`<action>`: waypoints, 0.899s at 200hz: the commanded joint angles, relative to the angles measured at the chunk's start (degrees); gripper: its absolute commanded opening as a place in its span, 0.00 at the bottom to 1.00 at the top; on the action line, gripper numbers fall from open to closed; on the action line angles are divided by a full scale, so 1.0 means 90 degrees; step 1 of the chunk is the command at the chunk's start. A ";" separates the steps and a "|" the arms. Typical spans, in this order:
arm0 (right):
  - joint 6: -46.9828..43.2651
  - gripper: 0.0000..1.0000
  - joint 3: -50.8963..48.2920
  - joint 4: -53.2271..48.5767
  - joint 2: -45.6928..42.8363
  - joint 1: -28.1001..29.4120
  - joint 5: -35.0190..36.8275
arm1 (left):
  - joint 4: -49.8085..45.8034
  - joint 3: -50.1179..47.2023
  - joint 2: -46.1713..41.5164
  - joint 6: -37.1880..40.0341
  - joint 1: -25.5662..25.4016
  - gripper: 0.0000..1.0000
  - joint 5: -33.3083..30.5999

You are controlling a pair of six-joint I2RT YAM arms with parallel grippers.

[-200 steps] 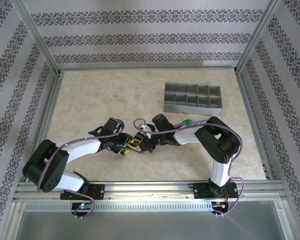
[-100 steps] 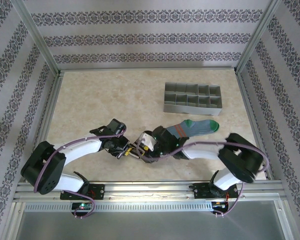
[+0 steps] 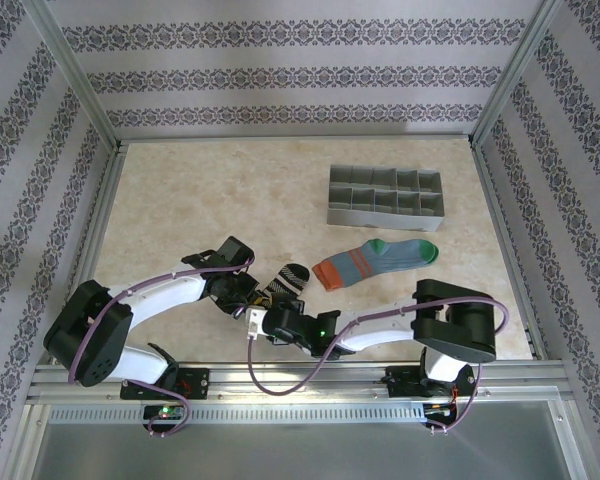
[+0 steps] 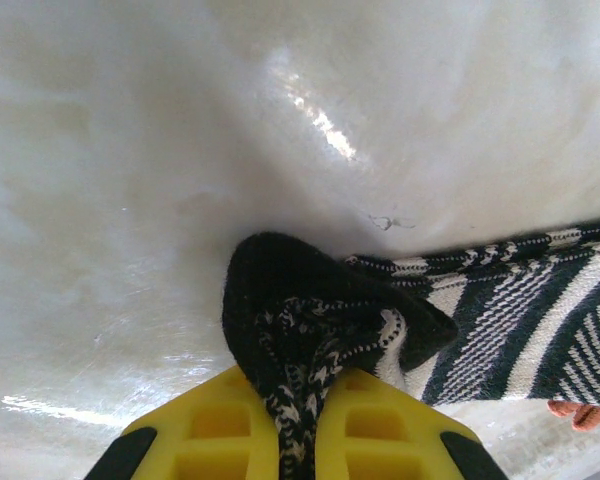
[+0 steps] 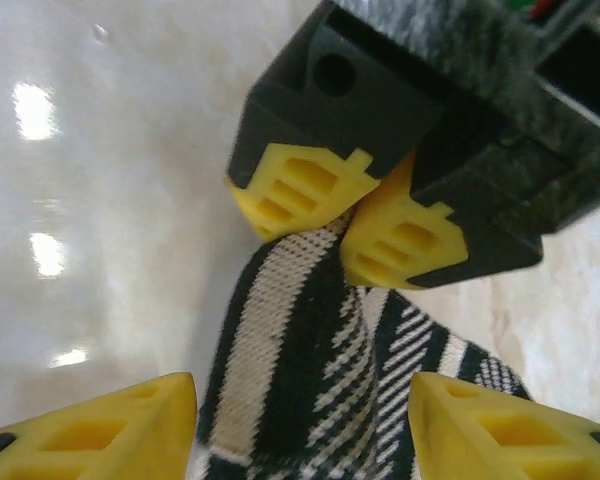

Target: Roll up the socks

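Observation:
The black sock with white stripes lies bunched near the table's front middle. My left gripper is shut on one end of it. In the left wrist view the yellow fingers pinch a fold of the black sock. My right gripper stands open, its yellow fingertips either side of the striped sock without squeezing it. It faces my left gripper from the near side. The blue-teal sock with its orange cuff lies flat to the right, untouched.
A grey divided organiser tray stands at the back right. The right arm's elbow is folded low near the front edge. Metal frame posts and patterned walls surround the pale table.
My left gripper has shut on the black sock. My right gripper has opened and drawn back toward the near edge, uncovering the blue-teal sock.

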 commanded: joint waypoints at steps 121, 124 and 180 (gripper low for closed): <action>0.2374 0.00 -0.0527 -0.1142 0.0346 -0.1362 -0.2936 | -0.0346 -0.0352 -0.1542 -0.0405 0.0709 0.76 -0.0342; 0.2461 0.00 -0.0582 -0.1108 0.0327 -0.1412 -0.2997 | -0.0346 -0.0360 -0.1565 -0.0386 0.0741 0.76 -0.0342; 0.3286 0.00 -0.1168 -0.0606 0.0288 -0.2229 -0.4412 | 0.0240 -0.0323 -0.1509 -0.0014 0.0805 0.70 -0.0080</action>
